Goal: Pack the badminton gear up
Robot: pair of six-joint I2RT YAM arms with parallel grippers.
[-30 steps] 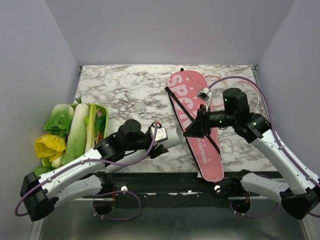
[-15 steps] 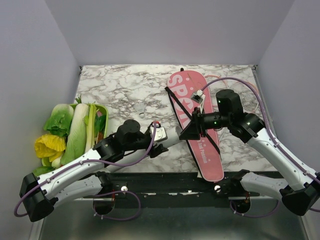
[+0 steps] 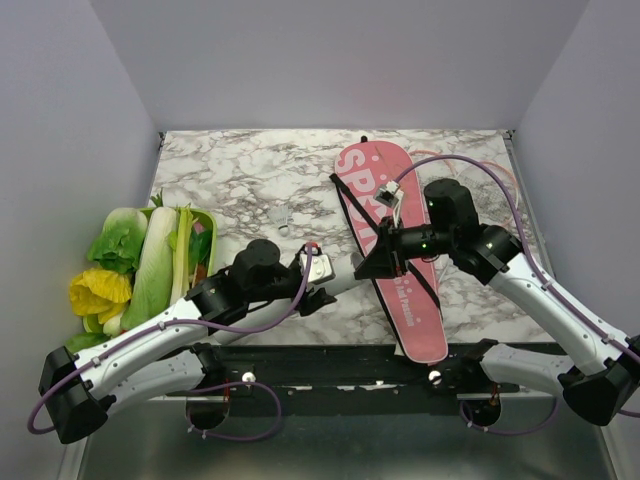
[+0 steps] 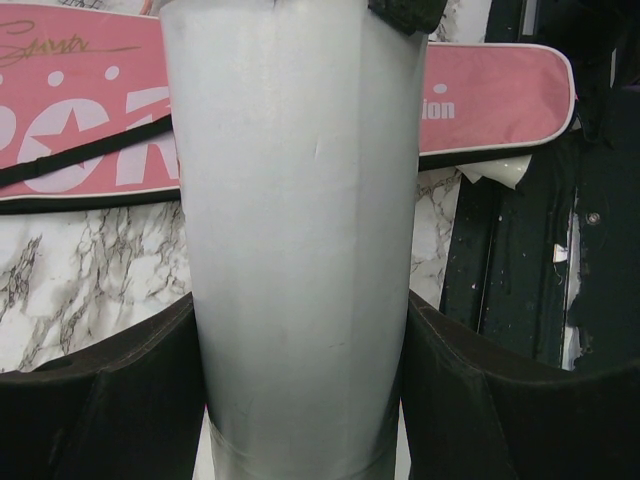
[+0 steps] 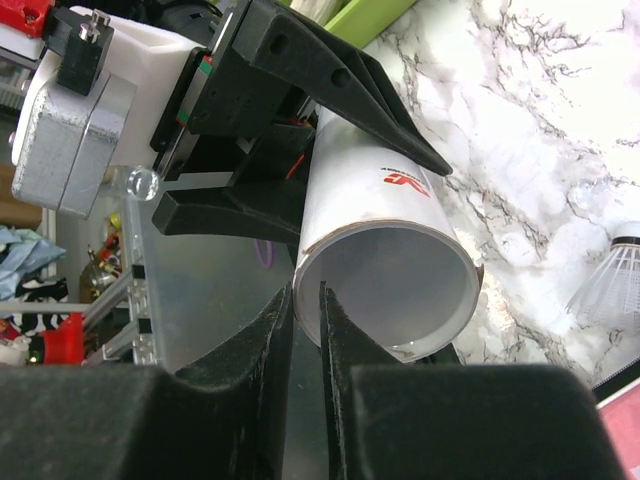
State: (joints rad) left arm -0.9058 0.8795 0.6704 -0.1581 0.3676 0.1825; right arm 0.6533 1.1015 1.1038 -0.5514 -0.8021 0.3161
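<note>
left gripper (image 4: 300, 390) clamped around white tube (image 4: 300, 180) just beside pink cover (image 4: 500, 95), right gripper (image 5: 306, 330) pinching the tube's open rim

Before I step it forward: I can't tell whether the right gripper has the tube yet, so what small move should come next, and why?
Probably finish closing the right gripper on the rim of the white tube. Its jaws stand narrow, apparently astride the wall at the open mouth, while the left gripper clamps the tube's body, so a firm pinch seems due.
</note>
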